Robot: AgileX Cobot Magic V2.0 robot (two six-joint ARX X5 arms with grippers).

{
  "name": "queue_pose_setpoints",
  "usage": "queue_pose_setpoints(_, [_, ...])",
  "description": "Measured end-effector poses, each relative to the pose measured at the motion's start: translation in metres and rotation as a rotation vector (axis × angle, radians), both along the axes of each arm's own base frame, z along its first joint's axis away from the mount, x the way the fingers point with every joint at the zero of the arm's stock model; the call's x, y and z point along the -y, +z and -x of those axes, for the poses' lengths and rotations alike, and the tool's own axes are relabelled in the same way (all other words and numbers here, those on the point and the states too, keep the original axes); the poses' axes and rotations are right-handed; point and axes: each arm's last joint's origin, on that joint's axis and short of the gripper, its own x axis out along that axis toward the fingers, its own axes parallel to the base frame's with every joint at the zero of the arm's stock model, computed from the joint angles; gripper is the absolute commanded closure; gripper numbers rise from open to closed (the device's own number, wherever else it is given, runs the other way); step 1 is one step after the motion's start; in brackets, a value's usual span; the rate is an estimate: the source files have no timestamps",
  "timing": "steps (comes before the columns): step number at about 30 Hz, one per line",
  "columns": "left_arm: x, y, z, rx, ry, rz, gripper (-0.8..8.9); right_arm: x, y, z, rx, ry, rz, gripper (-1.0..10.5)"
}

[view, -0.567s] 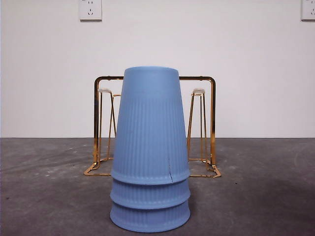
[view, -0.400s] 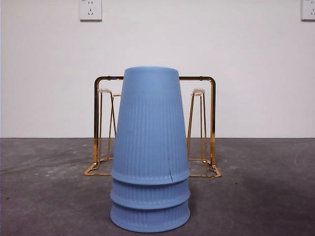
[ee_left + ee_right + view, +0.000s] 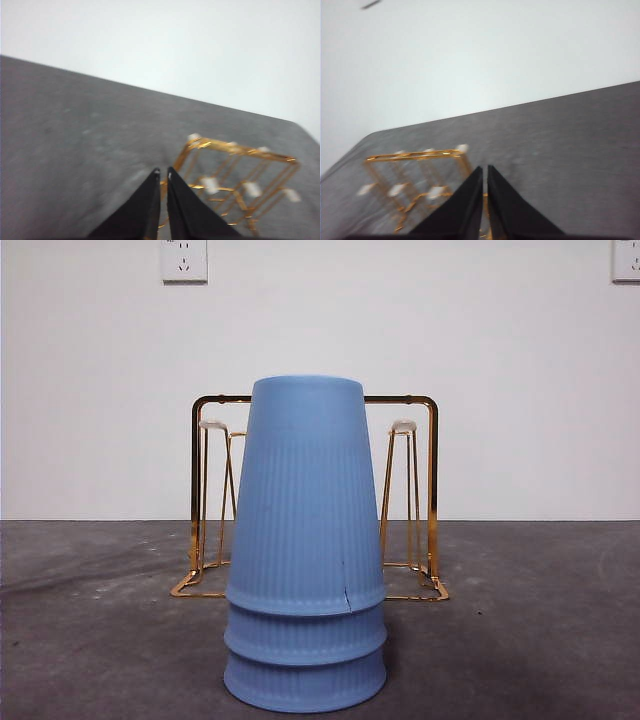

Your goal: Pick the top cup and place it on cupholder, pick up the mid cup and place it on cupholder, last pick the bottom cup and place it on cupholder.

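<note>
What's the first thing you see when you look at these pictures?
A tall stack of three upside-down blue cups sits right up front on the grey table; the top cup has a thin dark crack near its rim. Behind it stands the shiny gold cupholder, its white-tipped prongs all bare.

— How many light blue ribbed plastic cups [image 3: 305, 540]?
— Three, nested upside down.
— Shiny gold wire racks [image 3: 432, 490]?
— One.
— White wall sockets [image 3: 184, 259]?
— Two, seen in part.
</note>
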Motion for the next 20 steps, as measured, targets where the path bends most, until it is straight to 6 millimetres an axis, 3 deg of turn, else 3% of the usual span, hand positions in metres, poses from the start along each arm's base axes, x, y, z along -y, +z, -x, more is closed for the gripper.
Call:
queue_pose_setpoints(6, [0.005,0.037,-0.02,-0.09,-0.167,0.031,7.99,-0.004,0.035,-0.013,-0.027,0.156,0.035,9.3])
queue_pose_setpoints(10, [0.011,0.051,-0.032,-0.158,-0.281,0.02,7.99,-0.007,0.051,-0.023,-0.049,0.256,0.081,9.3])
queue_pose_setpoints(15, [0.023,0.065,-0.038,-0.192,-0.411,-0.063,7.99,-0.01,0.061,-0.043,-0.096,0.376,0.132,9.3])
queue_pose_setpoints(20, [0.036,0.066,-0.036,-0.184,-0.533,-0.152,7.95,-0.013,0.056,-0.059,-0.139,0.47,0.131,9.3])
